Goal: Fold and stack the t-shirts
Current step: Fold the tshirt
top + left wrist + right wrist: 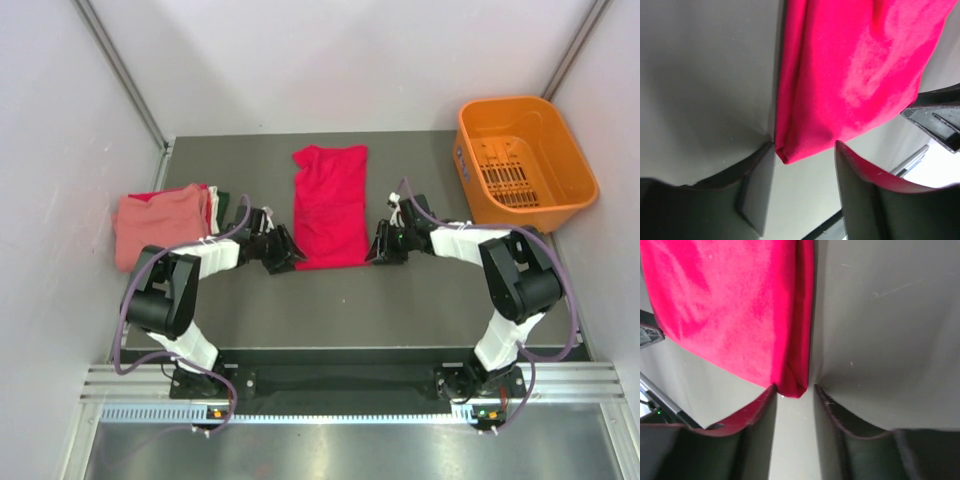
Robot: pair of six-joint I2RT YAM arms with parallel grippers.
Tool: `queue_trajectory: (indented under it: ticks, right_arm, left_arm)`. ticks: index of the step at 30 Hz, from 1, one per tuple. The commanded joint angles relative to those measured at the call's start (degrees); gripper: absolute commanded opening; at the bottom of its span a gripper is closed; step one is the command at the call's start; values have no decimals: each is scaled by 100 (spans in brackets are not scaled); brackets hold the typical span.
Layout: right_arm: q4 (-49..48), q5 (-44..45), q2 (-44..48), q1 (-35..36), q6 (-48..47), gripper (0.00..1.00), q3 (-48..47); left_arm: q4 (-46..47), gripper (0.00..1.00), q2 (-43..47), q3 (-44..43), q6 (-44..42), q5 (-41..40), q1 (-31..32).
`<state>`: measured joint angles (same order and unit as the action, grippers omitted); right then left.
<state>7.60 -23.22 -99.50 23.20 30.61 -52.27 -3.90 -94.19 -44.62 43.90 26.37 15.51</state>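
The crimson red t-shirt [330, 205] lies folded into a long strip in the middle of the table. My left gripper [290, 258] is at its near left corner, low on the table. In the left wrist view the jaws [804, 146] are wide open, with the shirt's corner [790, 150] just at the tip of the left finger [757, 185]. My right gripper [378, 250] is at the near right corner. Its jaws [795, 388] are open, with the shirt's corner [792, 382] between the fingertips. A folded salmon pink shirt [160, 222] tops a stack at the left; pale [211, 205] and dark green [222, 205] edges show beside it.
An orange plastic basket [575, 170] stands at the back right. White walls close in on the left, the back and the right. The dark table top [330, 300] runs between the shirt and the arm bases.
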Motion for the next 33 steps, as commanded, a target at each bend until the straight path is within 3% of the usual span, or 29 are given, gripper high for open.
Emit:
queue_trajectory:
  ticks: [1, 6, 8, 10, 16, 27, 31, 33]
  right_arm:
    - [-223, -94, -253, 35, 6, 35, -178]
    - [-302, -200, -315, 53, 33, 24, -161]
    - [-311, -218, -350, 62, 33, 16, -187]
    - [-294, -235, -403, 53, 15, 0, -231]
    - [-276, -191, -342, 62, -20, 0, -187]
    - [-259, -200, -315, 62, -55, 0, -161]
    - [-241, -191, -306, 62, -73, 0, -152]
    - [-232, -183, -306, 62, -73, 0, -152]
  left_arm:
    - [-49, 54, -222, -20, -75, -211, 40]
    - [-93, 49, -222, -12, -83, -255, 40]
    - [-137, 48, -231, -20, -92, -273, 40]
    - [-155, 43, -249, -55, -118, -316, 40]
    - [-190, 37, -310, -56, -145, -291, 40]
    - [-822, 43, 94, -3, -408, -826, 40]
    - [-981, 61, 173, -29, -496, -1002, 40]
    - [-990, 61, 226, -20, -531, -968, 49]
